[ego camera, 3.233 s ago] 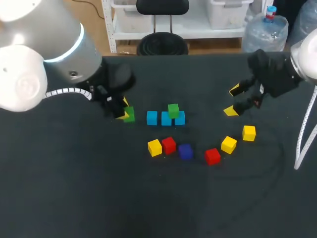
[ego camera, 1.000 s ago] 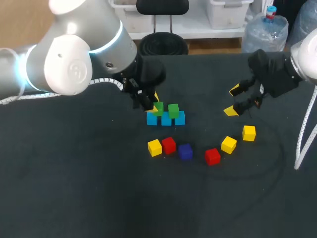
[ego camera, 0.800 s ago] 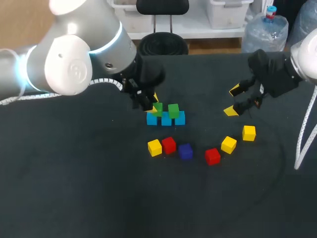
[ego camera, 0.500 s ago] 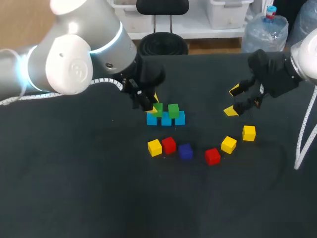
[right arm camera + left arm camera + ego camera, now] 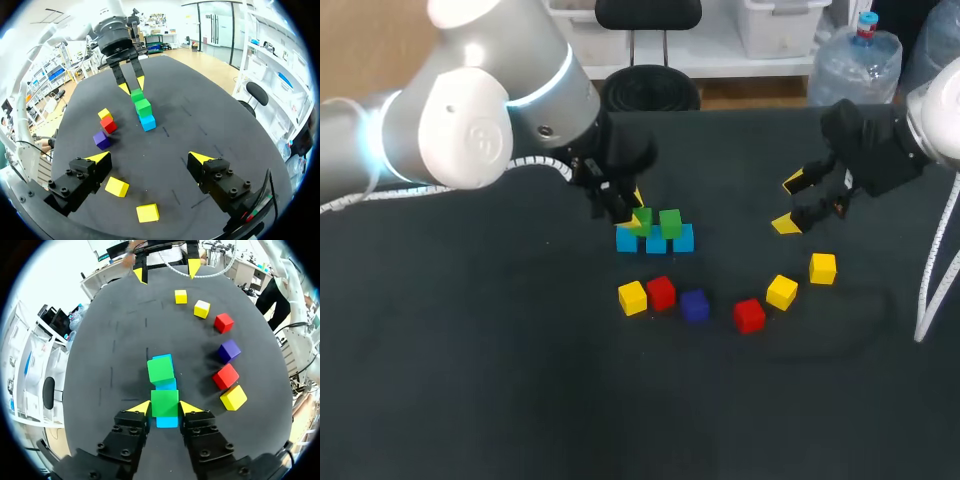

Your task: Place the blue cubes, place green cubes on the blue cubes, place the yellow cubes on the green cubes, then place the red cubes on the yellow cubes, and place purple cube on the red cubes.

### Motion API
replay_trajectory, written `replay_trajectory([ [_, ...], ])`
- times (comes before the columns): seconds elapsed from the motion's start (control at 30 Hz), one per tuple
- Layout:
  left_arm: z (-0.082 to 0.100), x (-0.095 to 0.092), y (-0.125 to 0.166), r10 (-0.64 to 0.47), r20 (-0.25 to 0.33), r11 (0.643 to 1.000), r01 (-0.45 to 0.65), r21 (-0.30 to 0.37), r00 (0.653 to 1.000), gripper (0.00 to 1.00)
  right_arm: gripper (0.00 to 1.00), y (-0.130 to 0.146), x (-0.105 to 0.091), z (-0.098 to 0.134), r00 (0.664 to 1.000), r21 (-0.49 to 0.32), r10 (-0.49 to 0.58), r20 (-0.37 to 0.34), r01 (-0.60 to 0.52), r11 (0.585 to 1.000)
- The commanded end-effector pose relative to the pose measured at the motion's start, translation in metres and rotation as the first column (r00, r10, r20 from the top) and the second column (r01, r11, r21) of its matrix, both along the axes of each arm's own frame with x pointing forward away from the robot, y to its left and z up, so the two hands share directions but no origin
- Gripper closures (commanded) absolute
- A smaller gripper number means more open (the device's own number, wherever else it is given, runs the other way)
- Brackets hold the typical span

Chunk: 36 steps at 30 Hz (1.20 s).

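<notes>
Now the left arm's green cube (image 5: 642, 215), carried well left of the stack seconds ago, sits on the left end of the blue cubes (image 5: 656, 241), beside the other green cube (image 5: 669, 222); green layer likely done once released. Left pincer (image 5: 165, 407) narrow, both tips pressing that cube's sides. Right pincer (image 5: 788, 204) wide open, empty, above the bench.

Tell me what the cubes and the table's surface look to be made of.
The green cube in the left gripper, like the others: painted wood or hard plastic, I cannot tell which; flat matte faces, crisp edges. Table: a dark matte cover, perhaps cloth or foam; no glare.
</notes>
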<state>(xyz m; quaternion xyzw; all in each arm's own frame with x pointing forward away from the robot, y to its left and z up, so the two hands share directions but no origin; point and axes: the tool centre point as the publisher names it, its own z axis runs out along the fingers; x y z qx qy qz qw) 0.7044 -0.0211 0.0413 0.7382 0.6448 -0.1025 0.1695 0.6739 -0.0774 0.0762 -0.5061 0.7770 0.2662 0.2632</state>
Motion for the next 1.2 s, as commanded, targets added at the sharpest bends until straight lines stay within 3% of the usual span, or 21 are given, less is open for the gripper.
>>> replay_trajectory([
  [0.03, -0.0016, 0.0024, -0.0003, -0.004, -0.008, 1.000, 0.004, 0.003, 1.000, 1.00, 0.00, 0.0003, 0.0009, -0.0008, 1.000, 0.002, 0.001, 0.000, -0.001, 1.000],
  [1.2, -0.0051, 0.0026, -0.0002, -0.001, -0.015, 1.000, 0.001, 0.008, 1.000, 1.00, 0.00, 0.0003, 0.0009, -0.0008, 1.000, 0.002, 0.001, 0.000, -0.001, 1.000],
])
